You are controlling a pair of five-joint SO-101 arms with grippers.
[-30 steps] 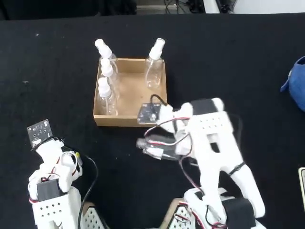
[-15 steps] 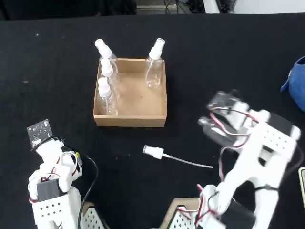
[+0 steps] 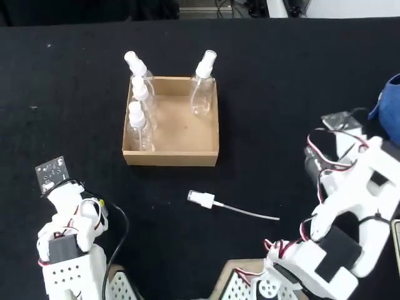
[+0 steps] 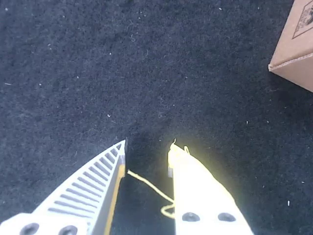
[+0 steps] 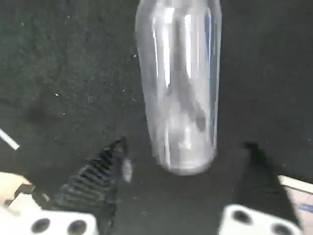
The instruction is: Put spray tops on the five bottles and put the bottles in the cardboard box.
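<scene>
Four clear bottles with white spray tops stand in the cardboard box: three along its left wall and one at the back right corner. A loose spray top lies on the black table in front of the box, its thin tube trailing right. A fifth clear bottle lies on the table without a top, its end between the spread fingers of my right gripper, which is open. The right arm is at the table's right side. My left gripper is open over bare table, holding nothing, near a box corner.
The left arm sits folded at the front left. A blue object lies at the right edge of the table. Black cloth covers the table around the box.
The right arm has swung from just in front of the box over to the right side of the table. The spray top it was over now lies uncovered. The left arm has stayed still.
</scene>
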